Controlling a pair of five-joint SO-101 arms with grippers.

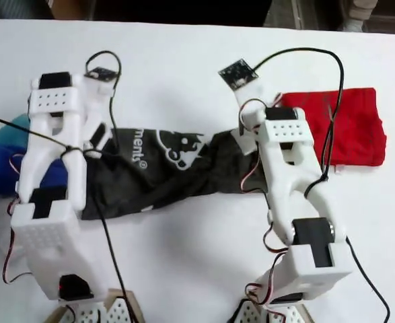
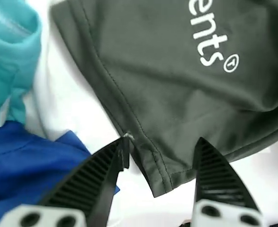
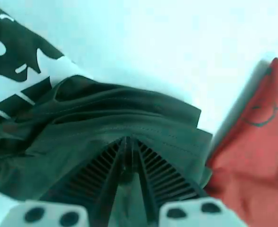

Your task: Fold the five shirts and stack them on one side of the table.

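The left gripper (image 2: 162, 144), fingers wide, straddles the black shirt (image 2: 176, 71) at its hem; the right gripper (image 3: 128, 141) pinches its bunched cloth.

The left arm (image 1: 46, 215), at frame left, and the right arm (image 1: 288, 168) are white perforated plastic with black servo blocks (image 1: 311, 235), thin black and red cables (image 1: 342, 81), and ribbed black fingers (image 2: 94, 182).

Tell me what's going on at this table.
Two robot arms are working on a dark shirt stretched across the middle of the table. The left hand is open, straddling a hem corner at one end. The right hand is shut on bunched fabric at the other end. A red shirt, apparently folded, lies beside the right arm. A blue shirt and a teal shirt sit crumpled by the left arm.
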